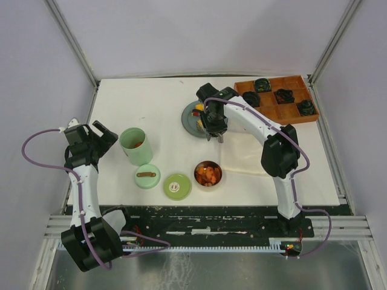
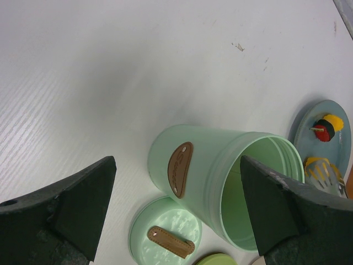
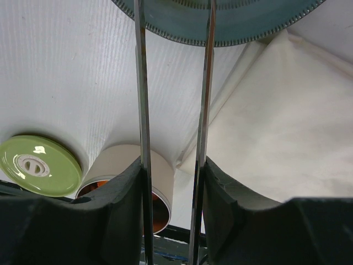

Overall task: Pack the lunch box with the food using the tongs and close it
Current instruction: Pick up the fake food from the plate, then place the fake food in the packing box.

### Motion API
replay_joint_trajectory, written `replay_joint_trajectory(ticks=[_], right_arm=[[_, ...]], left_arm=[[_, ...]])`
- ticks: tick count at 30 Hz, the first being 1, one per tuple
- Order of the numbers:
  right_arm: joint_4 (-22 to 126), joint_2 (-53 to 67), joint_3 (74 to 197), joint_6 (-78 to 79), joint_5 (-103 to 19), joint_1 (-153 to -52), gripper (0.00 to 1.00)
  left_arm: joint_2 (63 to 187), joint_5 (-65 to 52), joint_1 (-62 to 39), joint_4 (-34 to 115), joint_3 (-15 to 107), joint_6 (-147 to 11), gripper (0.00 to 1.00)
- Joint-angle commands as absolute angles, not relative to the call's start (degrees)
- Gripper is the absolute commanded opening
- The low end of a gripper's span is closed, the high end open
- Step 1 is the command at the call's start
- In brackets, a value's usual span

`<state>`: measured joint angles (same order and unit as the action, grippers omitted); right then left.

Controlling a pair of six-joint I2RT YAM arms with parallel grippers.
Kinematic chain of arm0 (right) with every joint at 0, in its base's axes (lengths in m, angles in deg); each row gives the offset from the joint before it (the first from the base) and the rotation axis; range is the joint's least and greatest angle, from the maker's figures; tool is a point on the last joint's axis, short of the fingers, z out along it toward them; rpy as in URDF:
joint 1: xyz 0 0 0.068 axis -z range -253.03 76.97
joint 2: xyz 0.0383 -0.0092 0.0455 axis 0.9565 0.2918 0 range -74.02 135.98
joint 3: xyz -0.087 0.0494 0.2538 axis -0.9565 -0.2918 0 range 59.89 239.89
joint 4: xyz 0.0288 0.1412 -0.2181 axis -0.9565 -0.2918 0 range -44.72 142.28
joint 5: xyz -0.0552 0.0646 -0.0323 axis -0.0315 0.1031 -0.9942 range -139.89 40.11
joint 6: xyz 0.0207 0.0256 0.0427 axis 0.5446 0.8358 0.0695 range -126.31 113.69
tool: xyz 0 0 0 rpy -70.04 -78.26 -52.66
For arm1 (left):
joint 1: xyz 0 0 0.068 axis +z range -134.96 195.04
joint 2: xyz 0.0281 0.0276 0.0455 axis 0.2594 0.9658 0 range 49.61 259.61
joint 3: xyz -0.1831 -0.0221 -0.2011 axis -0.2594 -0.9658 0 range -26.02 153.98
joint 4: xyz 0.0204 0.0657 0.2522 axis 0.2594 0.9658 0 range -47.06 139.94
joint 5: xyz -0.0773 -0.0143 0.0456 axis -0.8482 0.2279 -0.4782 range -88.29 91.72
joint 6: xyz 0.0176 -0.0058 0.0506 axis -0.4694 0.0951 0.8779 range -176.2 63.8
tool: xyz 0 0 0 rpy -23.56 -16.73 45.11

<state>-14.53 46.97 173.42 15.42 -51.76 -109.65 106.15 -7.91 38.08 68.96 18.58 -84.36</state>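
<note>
On the desk [image 1: 151, 103], the canister [image 1: 134, 145] stands left, its flat lid [image 1: 146, 176] just nearer. Right of that lie the round lid [image 1: 176, 186], then the bowl [image 1: 196, 174] holding food [image 1: 208, 175]. The plate [image 1: 187, 118] sits farther back, the tray [image 1: 295, 83] far right.

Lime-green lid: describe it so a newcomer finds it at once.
Look along the near edge of the white table. The lime-green lid lies flat between the mint lid and the steel bowl. It alone is yellow-green with a white centre, not a brown handle.
</note>
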Motion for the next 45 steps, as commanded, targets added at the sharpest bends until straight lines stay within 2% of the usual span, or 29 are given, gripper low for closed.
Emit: replay_joint_trajectory(ticks=[1, 13, 20, 31, 45], right_arm=[[-10.3, 40.7, 173.4, 17.2, -52.4, -109.4, 0.41], [2.2, 30.9, 168.2, 23.6, -37.6, -109.7, 0.40], [8.4, 30.3, 169.4, 25.1, -26.8, -113.1, 0.41], [-5.8, 41.9, 190.2, 14.7, -32.4, -125.3, 0.41], [-13.5, 48.9, 200.3, 8.2, -38.5, -130.3, 0.42]], left_arm=[[105.9, -9.0, 38.3, 66.7, 18.7, -85.6, 1.00], [105.7, -8.8, 38.3, 66.8, 18.7, -85.6, 0.99], [105.7, -8.8, 38.2, 66.9, 18.6, -85.5, 1.00], [105.6, -8.7, 38.3, 67.0, 18.7, -85.7, 1.00], [105.8, -8.7, 38.3, 67.0, 18.7, -85.7, 0.99]])
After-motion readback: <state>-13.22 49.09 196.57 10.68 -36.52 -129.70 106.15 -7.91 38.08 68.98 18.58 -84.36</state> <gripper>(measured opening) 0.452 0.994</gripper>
